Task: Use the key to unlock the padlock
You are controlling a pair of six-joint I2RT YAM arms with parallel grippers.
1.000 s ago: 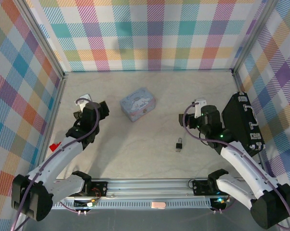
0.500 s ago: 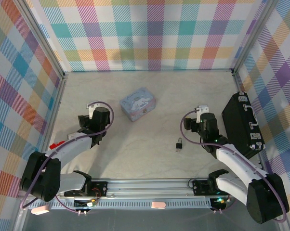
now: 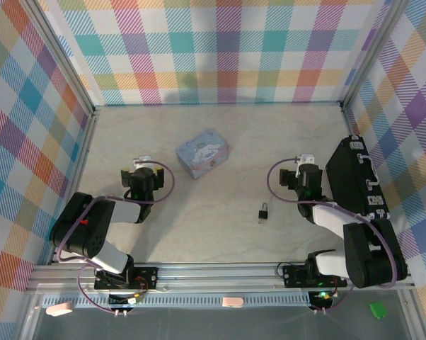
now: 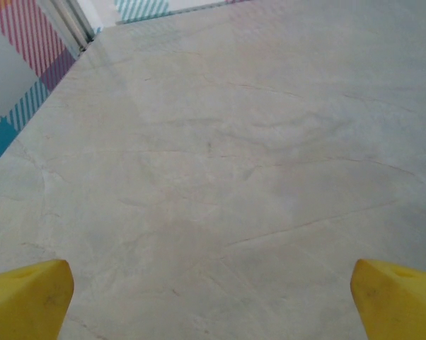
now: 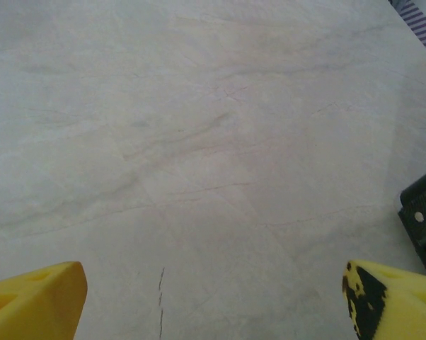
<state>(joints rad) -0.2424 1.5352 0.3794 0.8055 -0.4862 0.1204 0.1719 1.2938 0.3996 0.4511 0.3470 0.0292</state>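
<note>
The tiny dark padlock (image 3: pixel 263 213) with its silvery shackle lies on the pale table, front right of centre. The key is too small to tell apart from it. My right gripper (image 3: pixel 306 174) rests low, a short way behind and to the right of the padlock. In the right wrist view its yellow fingertips (image 5: pixel 36 294) stand wide apart, the right gripper (image 5: pixel 216 304) open over bare table. My left gripper (image 3: pixel 142 176) sits at the left, far from the padlock. The left gripper (image 4: pixel 213 304) is open too, with nothing between its fingers.
A pale blue cartoon-printed tin box (image 3: pixel 202 153) stands behind the centre. A black case (image 3: pixel 358 184) lies along the right wall, its corner (image 5: pixel 424 227) close to my right fingers. Checked walls enclose the table (image 3: pixel 199 212) on three sides.
Both arms have folded back toward their bases and their grippers have dropped lower and nearer. The padlock and the tin box have not moved.
</note>
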